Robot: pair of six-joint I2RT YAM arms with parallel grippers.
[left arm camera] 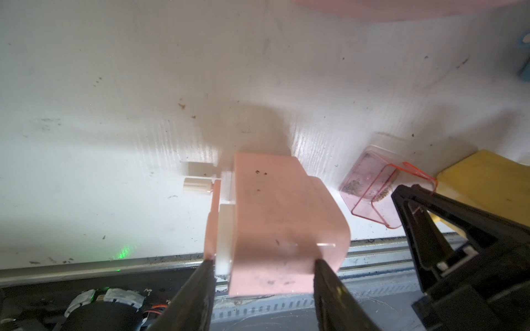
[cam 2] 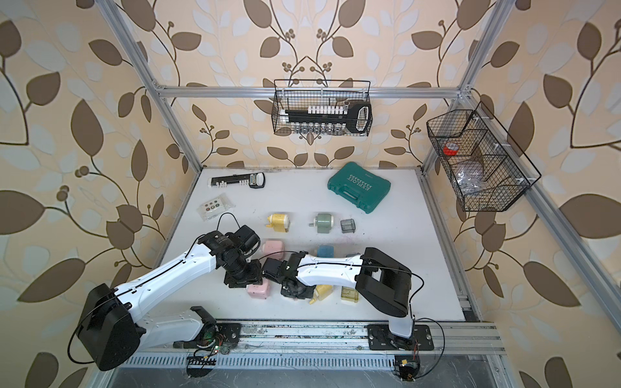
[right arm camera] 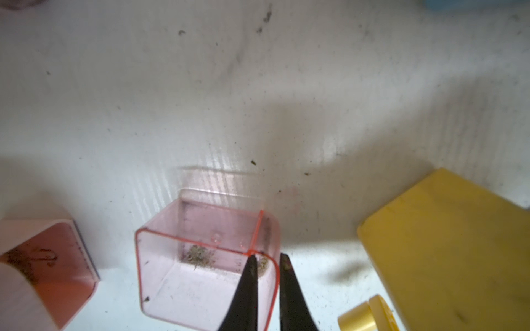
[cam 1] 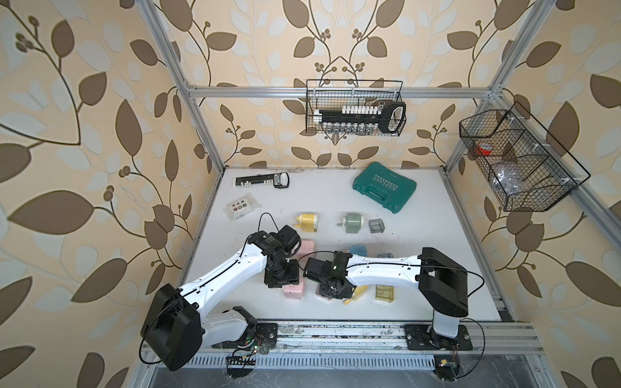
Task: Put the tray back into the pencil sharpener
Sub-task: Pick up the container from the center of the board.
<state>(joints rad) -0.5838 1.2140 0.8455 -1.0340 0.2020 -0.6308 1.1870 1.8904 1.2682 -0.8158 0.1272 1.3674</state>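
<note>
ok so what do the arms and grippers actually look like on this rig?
The left arm and right arm have white moulded links with bulky black joint housings. A thin black cable runs along each, with loose loops. The left gripper and right gripper have slim black fingers tapering to points. No markings legible.
</note>
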